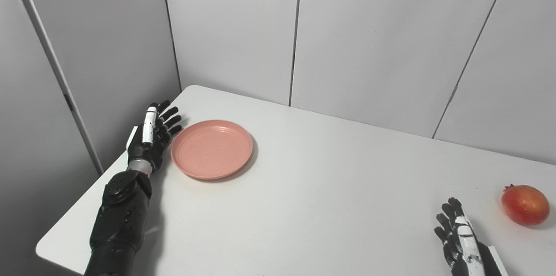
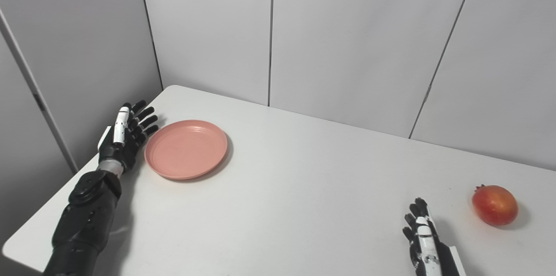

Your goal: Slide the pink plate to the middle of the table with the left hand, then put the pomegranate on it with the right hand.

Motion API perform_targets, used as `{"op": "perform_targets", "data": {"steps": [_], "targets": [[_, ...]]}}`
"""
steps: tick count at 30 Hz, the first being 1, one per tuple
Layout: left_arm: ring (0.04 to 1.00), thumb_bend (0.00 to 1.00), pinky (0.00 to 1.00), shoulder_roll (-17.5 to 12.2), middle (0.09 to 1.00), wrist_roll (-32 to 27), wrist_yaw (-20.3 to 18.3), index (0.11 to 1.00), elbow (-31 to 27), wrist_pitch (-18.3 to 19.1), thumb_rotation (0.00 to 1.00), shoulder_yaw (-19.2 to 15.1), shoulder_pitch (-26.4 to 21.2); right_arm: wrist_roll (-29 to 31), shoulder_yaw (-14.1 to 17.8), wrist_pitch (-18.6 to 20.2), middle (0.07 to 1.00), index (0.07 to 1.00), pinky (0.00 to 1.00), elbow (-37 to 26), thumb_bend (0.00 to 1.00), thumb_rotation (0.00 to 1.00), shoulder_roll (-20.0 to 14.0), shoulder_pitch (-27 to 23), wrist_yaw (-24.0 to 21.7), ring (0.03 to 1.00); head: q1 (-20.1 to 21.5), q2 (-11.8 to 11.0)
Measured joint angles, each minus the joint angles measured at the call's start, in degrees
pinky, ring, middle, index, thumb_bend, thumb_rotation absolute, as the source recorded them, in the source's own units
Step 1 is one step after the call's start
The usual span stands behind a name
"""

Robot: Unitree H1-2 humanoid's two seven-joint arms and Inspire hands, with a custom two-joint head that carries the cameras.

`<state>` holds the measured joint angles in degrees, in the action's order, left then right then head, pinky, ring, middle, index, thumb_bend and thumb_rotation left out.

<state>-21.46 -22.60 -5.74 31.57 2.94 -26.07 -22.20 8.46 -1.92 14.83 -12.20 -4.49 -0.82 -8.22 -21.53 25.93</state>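
Observation:
The pink plate [image 1: 212, 149] lies flat on the white table [image 1: 330, 189] at its left side, near the far left corner. My left hand [image 1: 153, 133] is open, fingers stretched out, just left of the plate's rim and close to it; I cannot tell if it touches. The pomegranate [image 1: 524, 204], red with a small crown, sits at the table's right side. My right hand [image 1: 459, 237] is open and empty near the front edge, to the left of the pomegranate and apart from it.
Grey wall panels [image 1: 356, 37] stand close behind the table and along its left side. The table's left edge [image 1: 78, 219] runs right beside my left forearm.

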Motion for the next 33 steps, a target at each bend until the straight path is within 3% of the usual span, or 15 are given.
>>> {"op": "perform_targets", "data": {"steps": [12,19,25,33], "targets": [[0.835,0.35,0.82,0.15,0.851,-1.31,-4.19,0.848,1.27,-0.60,1.00,0.98,-0.24,-0.37,-0.03,0.00,1.000,1.000,1.00,0.06,0.04,1.00,0.09,-0.01,0.04,1.000,0.70,0.44],[0.796,0.34,0.78,1.62,0.811,-1.52,-2.86,0.800,-1.57,0.70,1.00,2.18,0.52,0.04,-0.01,-0.01,1.000,1.000,1.00,0.38,0.07,1.00,0.47,-0.08,-0.01,1.000,1.05,0.70],[0.780,0.33,0.76,3.11,0.799,-1.17,-0.88,0.793,-6.12,4.69,1.00,3.50,1.38,0.03,-0.02,0.00,1.000,1.000,1.00,0.39,0.10,1.00,0.52,-0.11,0.05,1.000,1.58,0.88],[0.806,0.34,0.79,4.72,0.816,-1.09,-0.30,0.805,-9.31,6.55,1.00,5.76,2.19,-0.58,-0.14,0.00,1.000,1.000,1.00,0.39,0.12,1.00,0.81,-0.11,0.32,1.000,2.63,1.32]]}}
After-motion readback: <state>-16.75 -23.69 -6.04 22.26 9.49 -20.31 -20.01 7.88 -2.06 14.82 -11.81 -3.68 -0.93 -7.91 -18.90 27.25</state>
